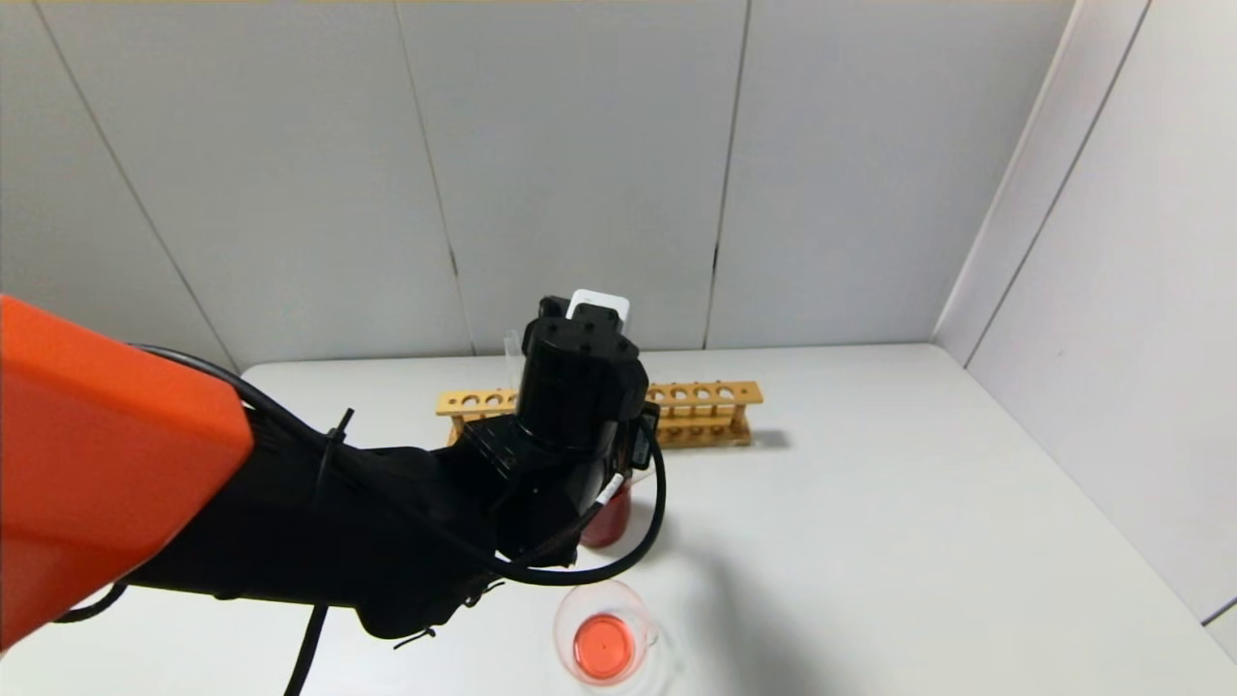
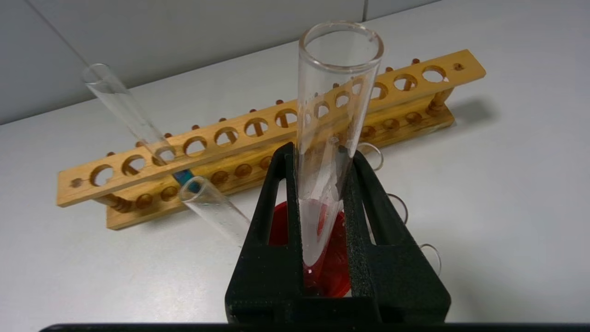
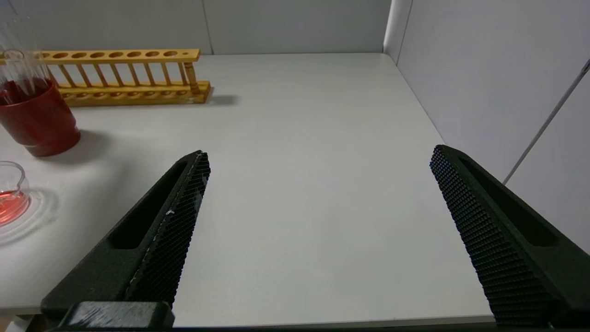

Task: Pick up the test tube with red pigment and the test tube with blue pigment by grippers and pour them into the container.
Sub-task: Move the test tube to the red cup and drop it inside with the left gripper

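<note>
My left gripper [image 2: 321,152] is shut on the test tube with red pigment [image 2: 339,92]. The tube stands upright and almost drained, with only a red smear near its round bottom. That bottom hangs over the dark red beaker [image 2: 336,272]. The test tube with blue pigment [image 2: 138,124] leans in the wooden rack [image 2: 258,138], with teal liquid at its foot. The container [image 1: 604,633], a low glass cup, holds orange-red liquid near the table's front. My right gripper [image 3: 319,152] is open and holds nothing, over bare table to the right.
The dark red beaker [image 3: 39,120] stands between the rack [image 1: 705,396] and the container [image 3: 9,193]. Colourless clear tubes [image 2: 214,210] lean out of it. Grey walls close the table at the back and on the right.
</note>
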Controlling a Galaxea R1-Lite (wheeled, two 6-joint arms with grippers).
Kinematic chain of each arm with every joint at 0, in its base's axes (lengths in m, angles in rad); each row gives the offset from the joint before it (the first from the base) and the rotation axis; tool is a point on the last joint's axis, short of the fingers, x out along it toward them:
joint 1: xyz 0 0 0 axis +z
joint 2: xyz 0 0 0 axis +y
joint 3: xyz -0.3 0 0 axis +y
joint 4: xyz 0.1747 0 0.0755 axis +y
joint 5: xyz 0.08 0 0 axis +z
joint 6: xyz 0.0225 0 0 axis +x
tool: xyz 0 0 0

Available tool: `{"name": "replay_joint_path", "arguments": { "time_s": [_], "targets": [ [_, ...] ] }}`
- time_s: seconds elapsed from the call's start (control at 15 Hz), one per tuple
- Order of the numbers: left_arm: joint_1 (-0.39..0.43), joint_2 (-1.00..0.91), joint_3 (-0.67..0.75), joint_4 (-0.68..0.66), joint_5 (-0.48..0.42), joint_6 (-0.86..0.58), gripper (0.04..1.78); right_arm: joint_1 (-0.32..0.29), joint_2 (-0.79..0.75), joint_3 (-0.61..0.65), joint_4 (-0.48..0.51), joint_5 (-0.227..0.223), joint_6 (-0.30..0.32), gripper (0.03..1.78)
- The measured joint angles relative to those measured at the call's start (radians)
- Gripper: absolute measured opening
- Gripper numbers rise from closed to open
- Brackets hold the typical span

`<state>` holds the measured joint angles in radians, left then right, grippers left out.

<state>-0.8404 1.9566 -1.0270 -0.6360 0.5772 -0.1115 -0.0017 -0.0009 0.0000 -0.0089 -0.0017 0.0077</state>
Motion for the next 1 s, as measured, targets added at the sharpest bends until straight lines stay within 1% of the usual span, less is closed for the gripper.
{"name": "replay_joint_path", "arguments": {
  "time_s": [0.27, 0.67, 0.8, 0.93, 1.0],
  "targets": [
    [0.019, 0.052, -0.001, -0.028, -0.007, -0.002, 0.31, 0.000, 0.000, 0.000, 0.000, 0.000, 0.000, 1.74],
    [0.023, 0.071, 0.011, -0.028, -0.006, -0.001, 0.33, 0.000, 0.000, 0.000, 0.000, 0.000, 0.000, 1.74],
    [0.023, 0.071, 0.013, -0.029, -0.005, 0.000, 0.42, 0.000, 0.000, 0.000, 0.000, 0.000, 0.000, 1.74],
    [0.021, 0.064, 0.013, -0.029, -0.004, 0.003, 0.63, 0.000, 0.000, 0.000, 0.000, 0.000, 0.000, 1.74],
    [0.020, 0.059, 0.013, -0.029, -0.004, 0.004, 0.77, 0.000, 0.000, 0.000, 0.000, 0.000, 0.000, 1.74]
  ]
}}
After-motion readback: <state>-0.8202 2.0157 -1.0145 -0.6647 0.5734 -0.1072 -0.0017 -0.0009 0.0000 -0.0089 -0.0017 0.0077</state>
